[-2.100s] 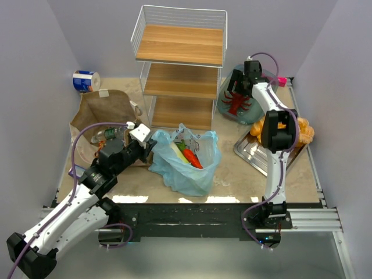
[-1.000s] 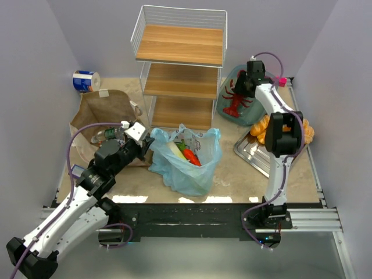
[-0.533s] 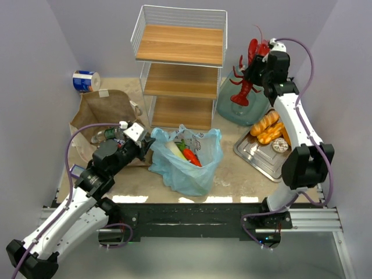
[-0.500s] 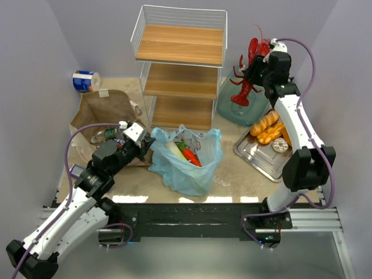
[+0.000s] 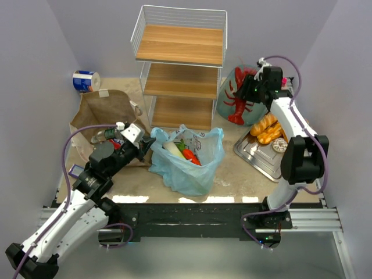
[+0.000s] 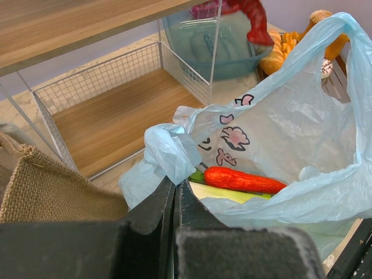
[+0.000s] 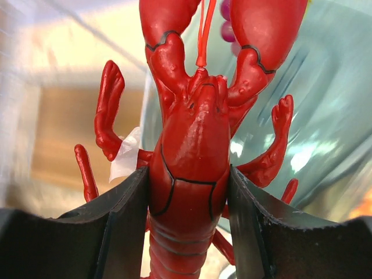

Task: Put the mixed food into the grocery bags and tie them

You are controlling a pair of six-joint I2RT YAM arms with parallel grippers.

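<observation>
By teal dish (image 7: 325, 104) | right gripper (image 7: 189, 186) clamps lobster (image 7: 192, 133), claws away | left gripper (image 6: 174, 189) pinches bag (image 6: 279, 128)

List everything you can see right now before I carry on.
rack: one, white wire with wood shelves, back centre.
roll: one, blue-white, back left.
paper bag: one, brown, left.
plastic bag: one, light blue, front centre.
leek: one, green-white, in plastic bag.
dish: one, teal, back right.
tray: one, silver, right.
breads: several, orange-brown, on tray.
lobster: one, red, held near dish.
left gripper: black, shut on plastic bag rim.
right gripper: black, shut on lobster.
</observation>
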